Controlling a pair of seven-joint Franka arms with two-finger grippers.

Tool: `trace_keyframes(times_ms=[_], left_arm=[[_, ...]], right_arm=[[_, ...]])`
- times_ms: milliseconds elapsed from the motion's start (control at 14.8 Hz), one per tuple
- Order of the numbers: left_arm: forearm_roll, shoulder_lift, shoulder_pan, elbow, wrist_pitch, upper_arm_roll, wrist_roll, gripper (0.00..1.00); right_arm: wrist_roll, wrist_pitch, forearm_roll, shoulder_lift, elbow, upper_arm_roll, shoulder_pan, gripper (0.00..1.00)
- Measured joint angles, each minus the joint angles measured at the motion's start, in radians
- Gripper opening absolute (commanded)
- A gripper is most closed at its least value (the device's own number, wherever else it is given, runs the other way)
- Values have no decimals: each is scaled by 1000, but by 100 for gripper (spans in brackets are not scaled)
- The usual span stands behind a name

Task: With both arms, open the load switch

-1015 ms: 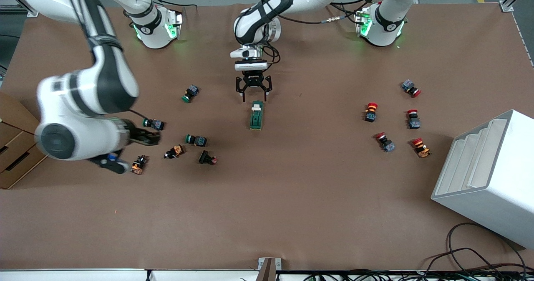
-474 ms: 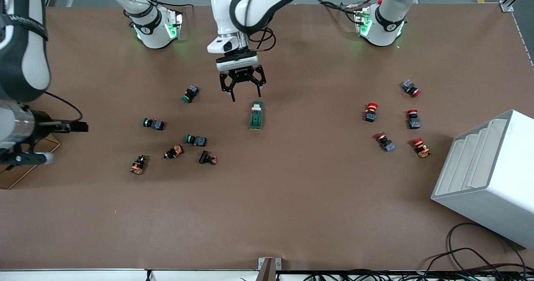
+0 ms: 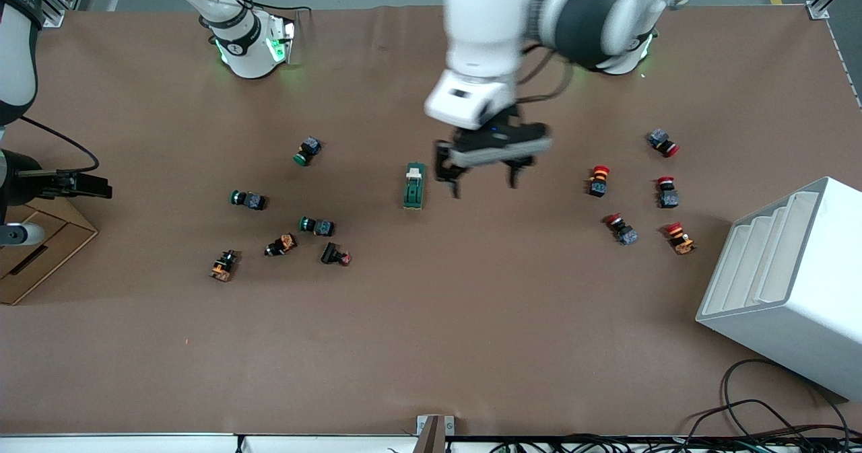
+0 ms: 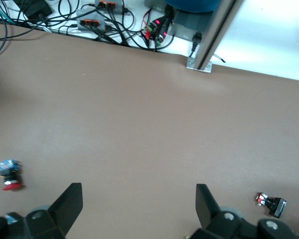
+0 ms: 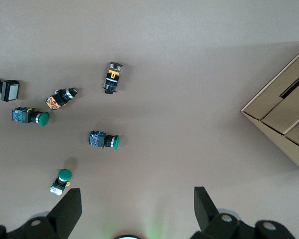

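Observation:
The load switch point(image 3: 414, 185), a dark-green block with a white lever piece on top, lies on the brown table point(image 3: 431, 332) near its middle. My left gripper point(image 3: 485, 185) hangs open high over the table, well away from the switch, toward the left arm's end, not touching it. The left wrist view shows its gripper point(image 4: 138, 204) with nothing between the fingers; the switch is out of that view. My right gripper point(image 3: 91, 185) is at the right arm's end of the table, above the cardboard box's edge. The right wrist view shows this gripper point(image 5: 134, 209) open and empty.
Green-capped push buttons point(image 3: 309, 150) point(image 5: 103, 140) and orange-bodied ones point(image 3: 223, 265) are scattered toward the right arm's end. Red mushroom buttons point(image 3: 599, 180) point(image 4: 10, 174) lie toward the left arm's end. A white stepped bin point(image 3: 788, 285) and a cardboard box point(image 3: 40, 237) point(image 5: 284, 114) stand at the table's ends.
The left gripper swung from above the switch's lever end to high over the table, toward the left arm's end. The right arm pulled away from the green buttons to the table's end.

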Motion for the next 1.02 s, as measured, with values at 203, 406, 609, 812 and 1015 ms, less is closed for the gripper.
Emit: trace_keyframes(times_ms=[203,406,609,812,1015], left_arm=[[-116,-77,125,1,-57,10,213,100],[-216,-148,172,1,-150,89,416,100],[-374,-225,174,-1,-251,257,626,100],[-450,-284,181,-10,-376,392,825,100],[-475,-337,194,-68,-416,416,886,100]], right_arm=[[1,-44,1,0,25,5,0,100],[30,-75,3,0,31,18,3,100],[36,-83,18,-1,37,20,3,100],[43,-102,58,-30,41,18,4,100],[46,-109,65,-71,17,-24,51,100]])
